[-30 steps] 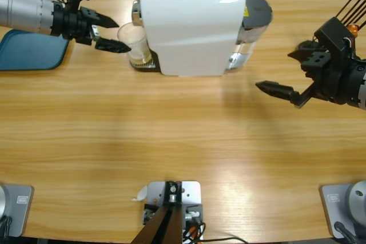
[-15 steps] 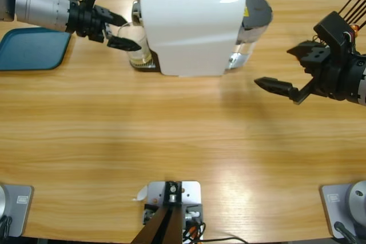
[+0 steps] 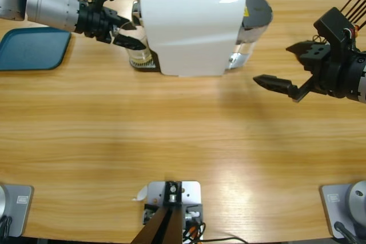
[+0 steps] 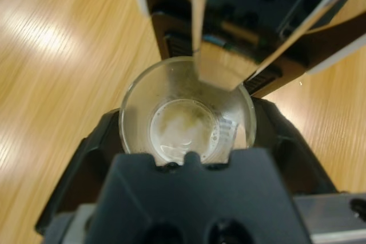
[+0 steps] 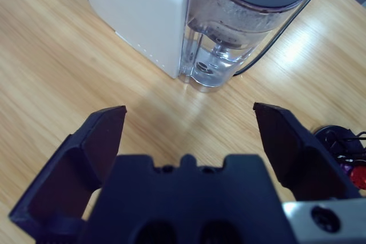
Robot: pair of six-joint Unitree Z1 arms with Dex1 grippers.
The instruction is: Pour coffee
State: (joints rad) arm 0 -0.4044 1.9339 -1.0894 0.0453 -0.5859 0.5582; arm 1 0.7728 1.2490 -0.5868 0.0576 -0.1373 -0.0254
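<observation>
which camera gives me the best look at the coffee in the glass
The left wrist view: it looks straight down into the glass between the left tool, showing the shallow pale coffee. The high view shows the glass side-on, half hidden by the left tool. The right wrist view misses it.

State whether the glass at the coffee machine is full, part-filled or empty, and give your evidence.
Part-filled: the left wrist view shows only shallow pale coffee at the bottom of the glass.
</observation>
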